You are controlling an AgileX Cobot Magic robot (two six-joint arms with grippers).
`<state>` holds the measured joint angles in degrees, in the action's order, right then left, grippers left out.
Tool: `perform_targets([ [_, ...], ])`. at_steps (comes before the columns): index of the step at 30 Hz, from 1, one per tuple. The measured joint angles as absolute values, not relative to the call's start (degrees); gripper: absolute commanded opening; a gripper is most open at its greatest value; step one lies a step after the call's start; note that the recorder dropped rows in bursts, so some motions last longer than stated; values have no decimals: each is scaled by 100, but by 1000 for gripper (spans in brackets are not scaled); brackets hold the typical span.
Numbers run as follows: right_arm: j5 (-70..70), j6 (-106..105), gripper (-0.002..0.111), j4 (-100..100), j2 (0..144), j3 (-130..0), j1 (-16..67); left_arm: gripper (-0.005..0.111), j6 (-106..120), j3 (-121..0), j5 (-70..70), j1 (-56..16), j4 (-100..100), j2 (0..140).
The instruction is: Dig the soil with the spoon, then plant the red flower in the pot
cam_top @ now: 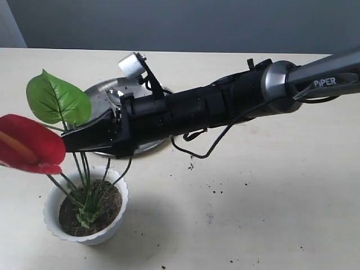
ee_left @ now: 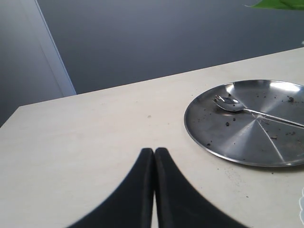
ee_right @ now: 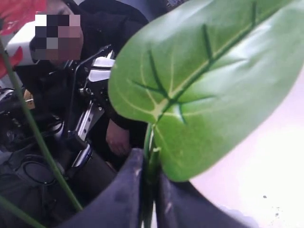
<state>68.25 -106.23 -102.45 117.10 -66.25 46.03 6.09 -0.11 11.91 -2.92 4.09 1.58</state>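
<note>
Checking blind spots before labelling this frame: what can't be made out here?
Exterior view: the right arm covers most of the steel plate and hides the spoon.
Exterior view: soil hides how deep the stems of the red flower sit in the pot.
Right wrist view: the leaf blocks pot and soil.
Left wrist view: the frame edge cuts off nearly all of the pot.
</note>
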Motion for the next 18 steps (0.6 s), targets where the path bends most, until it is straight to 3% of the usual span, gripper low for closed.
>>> perform_targets([
  [18, 6290, -10599, 0, -10245, 11811, -6856, 4640, 0, 609, -11, 1191, -292, 409, 158],
])
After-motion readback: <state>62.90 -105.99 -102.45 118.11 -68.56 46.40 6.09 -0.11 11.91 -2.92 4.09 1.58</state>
